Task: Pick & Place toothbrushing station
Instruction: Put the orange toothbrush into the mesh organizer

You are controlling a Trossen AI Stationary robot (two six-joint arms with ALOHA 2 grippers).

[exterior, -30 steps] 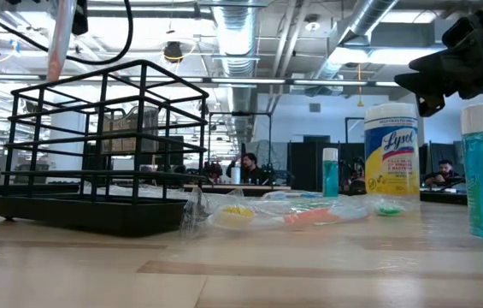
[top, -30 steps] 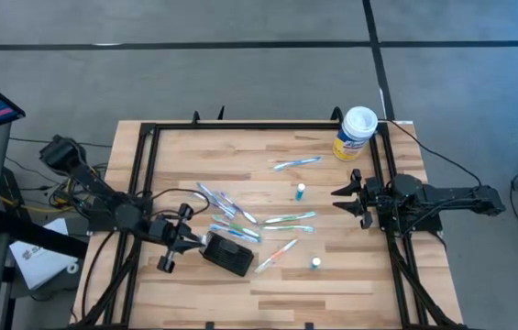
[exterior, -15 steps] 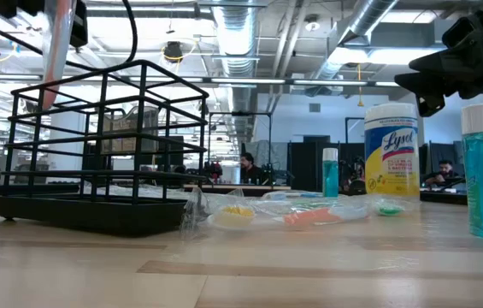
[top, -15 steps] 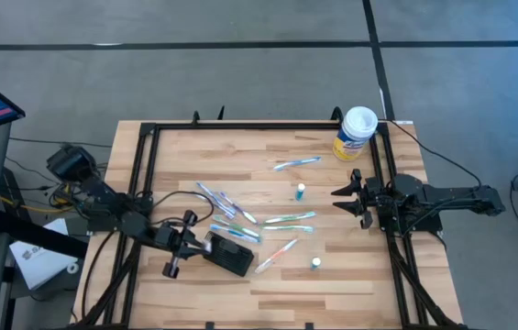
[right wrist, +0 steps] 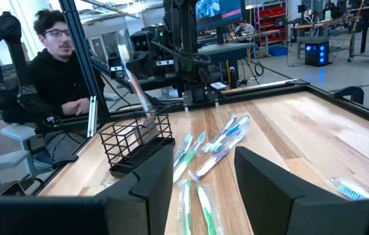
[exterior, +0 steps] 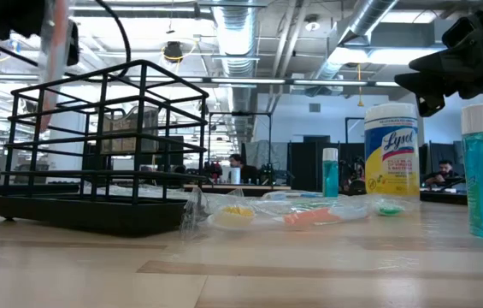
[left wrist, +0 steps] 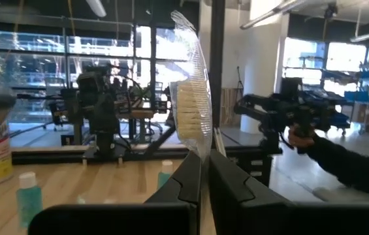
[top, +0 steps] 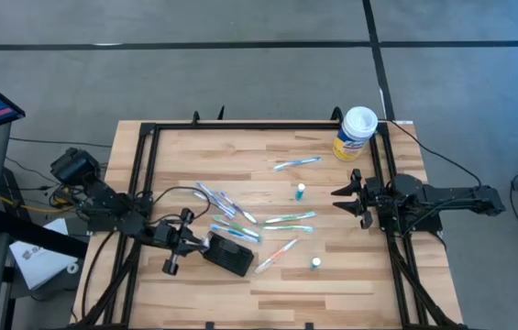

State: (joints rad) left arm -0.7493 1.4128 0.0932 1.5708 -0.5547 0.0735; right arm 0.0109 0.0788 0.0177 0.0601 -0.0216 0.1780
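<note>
Just left of the toothbrushing station, the left gripper hangs closed on a wrapped toothbrush, pinched between its two fingers and standing upright with the bristle head at the top. The station, a black wire holder on a dark tray, sits on the table near its front-left part, with the gripper higher up, clear of its left end. Right of the station lies a loose scatter of packaged toothbrushes, with two small blue bottles among them. Well to the right of the station, the right gripper waits with jaws apart, holding nothing. A white-lidded canister stands behind it near the far right corner.
</note>
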